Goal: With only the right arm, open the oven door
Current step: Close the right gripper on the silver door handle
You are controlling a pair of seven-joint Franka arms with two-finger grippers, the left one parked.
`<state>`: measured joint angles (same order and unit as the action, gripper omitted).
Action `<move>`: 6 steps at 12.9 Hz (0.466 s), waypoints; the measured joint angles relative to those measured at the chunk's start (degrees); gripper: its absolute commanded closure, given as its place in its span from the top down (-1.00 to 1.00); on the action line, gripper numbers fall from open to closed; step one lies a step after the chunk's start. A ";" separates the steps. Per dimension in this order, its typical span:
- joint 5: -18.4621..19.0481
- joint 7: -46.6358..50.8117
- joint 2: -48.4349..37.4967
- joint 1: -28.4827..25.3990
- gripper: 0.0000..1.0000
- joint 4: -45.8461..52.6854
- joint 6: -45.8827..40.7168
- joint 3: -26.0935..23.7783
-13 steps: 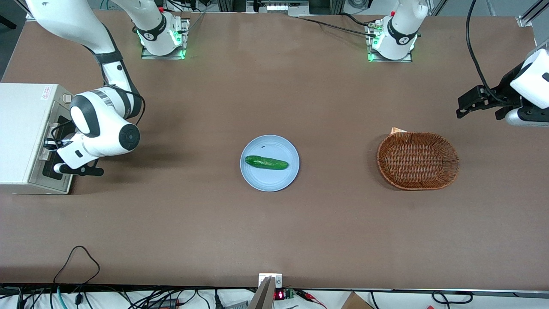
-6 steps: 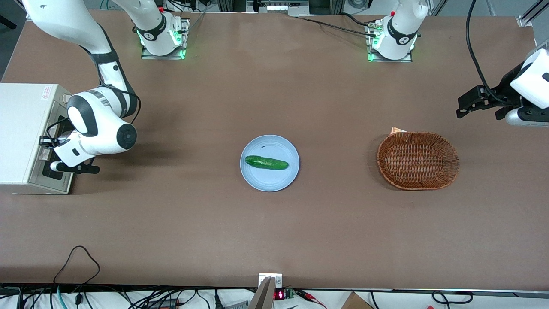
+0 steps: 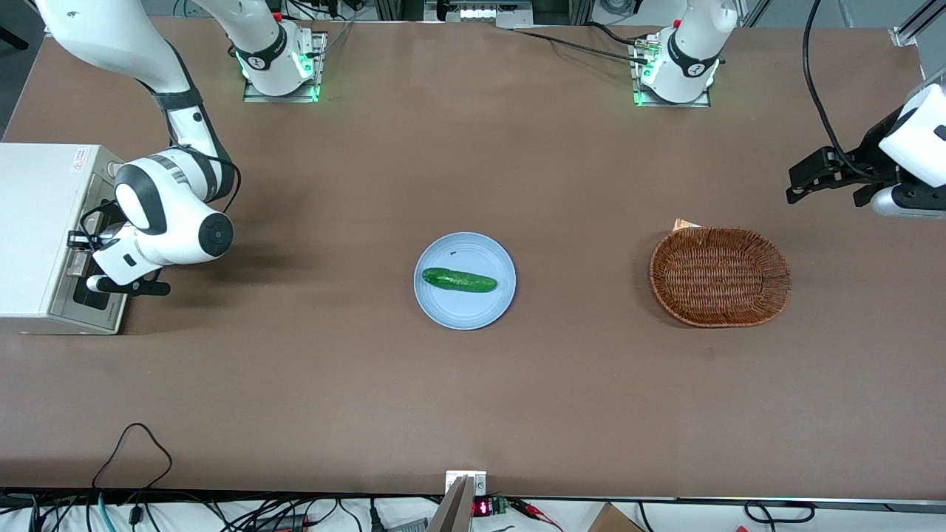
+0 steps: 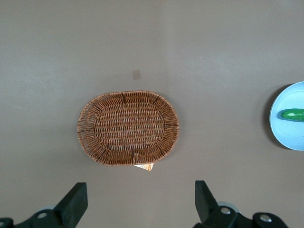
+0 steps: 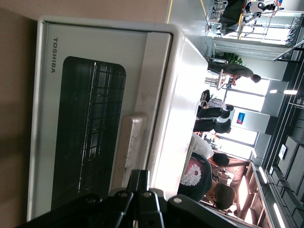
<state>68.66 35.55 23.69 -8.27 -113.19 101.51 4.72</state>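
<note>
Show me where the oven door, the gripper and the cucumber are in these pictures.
oven door point(image 5: 90, 137): right wrist view, on its dark glass window.
gripper point(image 3: 83, 255): front view, at the fingertips against the oven's front.
cucumber point(image 3: 459, 280): front view, mid-length of its green body, lying on the blue plate.

A toaster oven point(image 3: 41, 236) sits at the working arm's end of the table point(image 3: 473, 399), its oven door point(image 5: 90, 137) facing the table's middle. The right arm point(image 3: 174, 214) reaches in front of that door, its gripper point(image 3: 83, 255) at the handle point(image 5: 129, 152), apparently just touching it. A plate point(image 3: 465, 307) lies mid-table with a cucumber point(image 3: 459, 280) on it. A wicker basket point(image 3: 720, 276) rests toward the parked arm's end, well apart from the plate, with a small card point(image 4: 144, 166) tucked at its rim.
</note>
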 measured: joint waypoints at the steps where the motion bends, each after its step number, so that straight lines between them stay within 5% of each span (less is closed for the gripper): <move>1: 0.00 0.00 0.00 0.02 -0.98 -0.08 0.00 0.00; 6: 0.01 0.23 0.00 0.55 -0.97 -0.23 0.01 0.01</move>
<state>68.67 35.78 23.69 -7.73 -113.42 101.52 4.73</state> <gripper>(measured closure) 0.978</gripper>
